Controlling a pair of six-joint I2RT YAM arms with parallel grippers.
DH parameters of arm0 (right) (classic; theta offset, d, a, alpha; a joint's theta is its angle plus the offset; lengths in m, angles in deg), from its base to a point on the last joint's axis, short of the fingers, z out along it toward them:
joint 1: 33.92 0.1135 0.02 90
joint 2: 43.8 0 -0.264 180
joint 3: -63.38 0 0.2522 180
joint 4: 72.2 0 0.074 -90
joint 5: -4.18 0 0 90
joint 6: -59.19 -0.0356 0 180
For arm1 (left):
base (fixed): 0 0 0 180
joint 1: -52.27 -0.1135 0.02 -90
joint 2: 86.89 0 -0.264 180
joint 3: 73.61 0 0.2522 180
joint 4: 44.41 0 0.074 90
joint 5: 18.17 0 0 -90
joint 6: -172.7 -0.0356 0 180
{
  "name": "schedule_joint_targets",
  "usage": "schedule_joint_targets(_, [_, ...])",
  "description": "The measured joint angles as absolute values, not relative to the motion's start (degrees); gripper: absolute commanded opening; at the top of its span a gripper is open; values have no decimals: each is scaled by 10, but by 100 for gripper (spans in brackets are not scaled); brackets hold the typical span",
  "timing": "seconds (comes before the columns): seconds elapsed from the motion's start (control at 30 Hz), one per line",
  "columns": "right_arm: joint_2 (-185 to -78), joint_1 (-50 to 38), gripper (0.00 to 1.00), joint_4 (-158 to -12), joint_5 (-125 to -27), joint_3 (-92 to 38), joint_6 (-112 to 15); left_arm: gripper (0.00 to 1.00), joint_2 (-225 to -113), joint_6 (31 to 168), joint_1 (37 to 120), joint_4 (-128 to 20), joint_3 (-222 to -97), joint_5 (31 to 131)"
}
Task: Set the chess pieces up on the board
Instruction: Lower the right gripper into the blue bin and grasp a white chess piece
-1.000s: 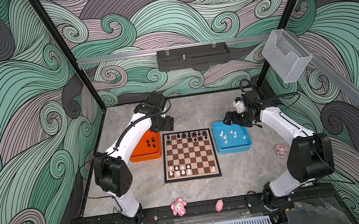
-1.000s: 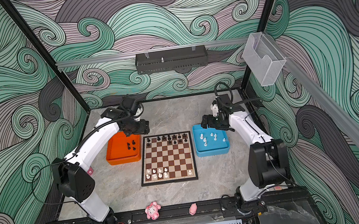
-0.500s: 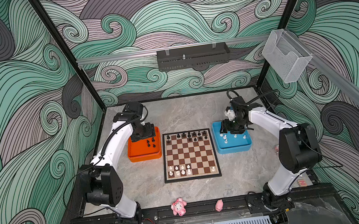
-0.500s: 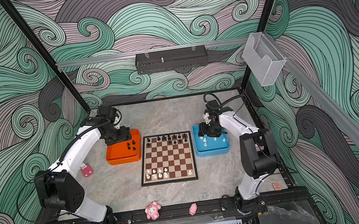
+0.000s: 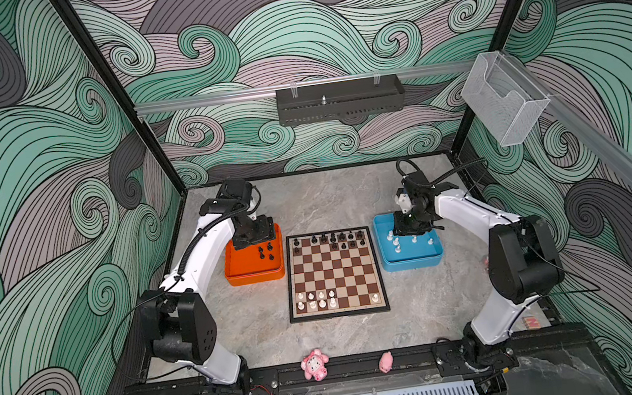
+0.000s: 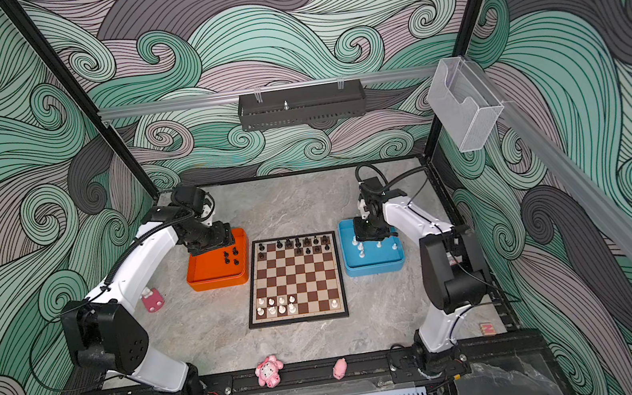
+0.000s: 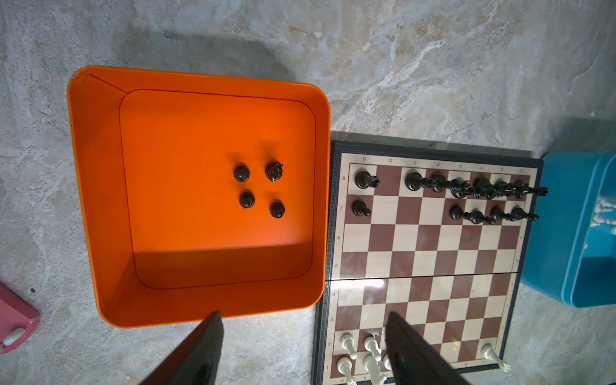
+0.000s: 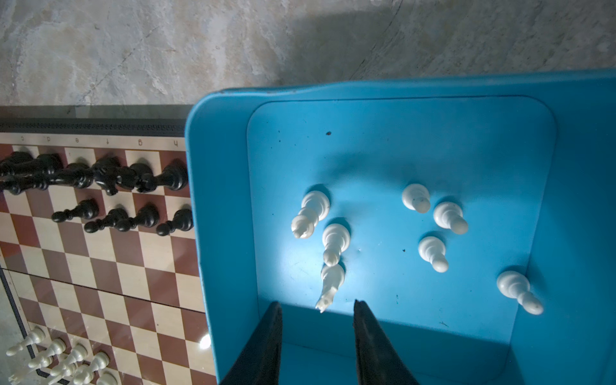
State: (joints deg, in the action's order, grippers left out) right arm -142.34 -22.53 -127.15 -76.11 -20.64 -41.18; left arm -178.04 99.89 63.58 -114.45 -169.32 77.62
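Note:
The board (image 5: 333, 276) (image 6: 295, 277) lies mid-table. Black chess pieces (image 5: 333, 240) fill much of its far two rows, and white ones (image 5: 316, 299) stand at its near left. Several black pieces (image 7: 241, 173) stand in the orange tray (image 5: 252, 277). My left gripper (image 7: 303, 316) (image 5: 257, 240) hangs open above that tray's far edge, holding nothing. Several white pieces (image 8: 336, 236) stand in the blue tray (image 8: 226, 200) (image 5: 411, 262). My right gripper (image 8: 317, 305) (image 5: 411, 229) is low inside it, jaws narrowly apart. The top of one white piece (image 8: 331, 283) sits between its fingertips, untouched.
Two pink figurines (image 5: 314, 364) (image 5: 385, 361) lie on the front rail. A pink object (image 6: 151, 300) sits on the table left of the orange tray. A white mesh basket (image 5: 503, 96) hangs on the right rail and a black shelf (image 5: 338, 101) on the back wall.
My left arm swung from the board's far-left corner out over the orange tray. My right gripper dropped into the blue tray and its jaws narrowed around a white piece's top.

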Motion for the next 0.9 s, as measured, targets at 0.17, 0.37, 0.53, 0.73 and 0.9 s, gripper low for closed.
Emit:
schedule_joint_targets(0.17, [-1440, -222, 31, -1261, -766, -197, -406, 79, -1780, 1001, 636, -1142, -1693, 777])
schedule_joint_targets(0.37, [-1451, -222, 28, -1255, -770, -185, -404, 79, -1781, 1004, 636, -1138, -1690, 777])
schedule_joint_targets(0.53, [-1451, -222, 27, -1245, -771, -182, -404, 79, -1783, 1006, 636, -1138, -1690, 779])
schedule_joint_targets(0.73, [-1459, -222, 25, -1232, -771, -182, -404, 79, -1783, 1012, 636, -1136, -1690, 782])
schedule_joint_targets(0.9, [-1471, -222, 24, -1229, -771, -182, -402, 79, -1791, 1013, 636, -1134, -1690, 785])
